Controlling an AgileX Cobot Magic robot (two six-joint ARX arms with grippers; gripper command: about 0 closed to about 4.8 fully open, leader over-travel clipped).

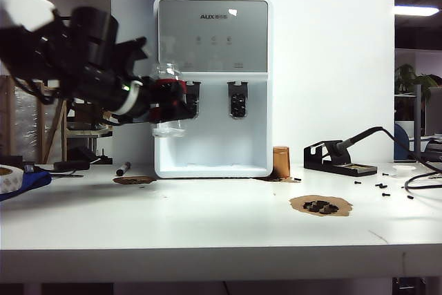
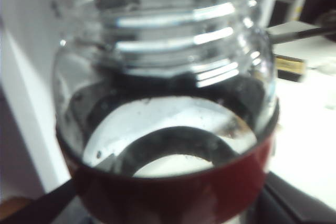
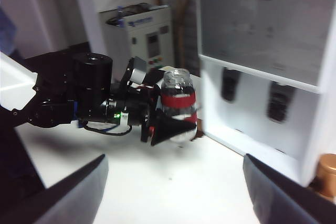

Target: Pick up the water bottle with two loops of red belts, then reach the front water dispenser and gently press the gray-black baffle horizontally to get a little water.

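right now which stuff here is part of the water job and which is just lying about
Part of the job:
- clear glass water bottle with red bands, held in the left gripper
- white water dispenser
- gray-black baffle levers

Lying about:
- copper-brown cylinder
- black soldering iron stand
- black marker
- scattered black screws

A white wall panel (image 1: 331, 67) backs the white table (image 1: 207, 219); a ceiling light (image 1: 416, 10) glows at right.
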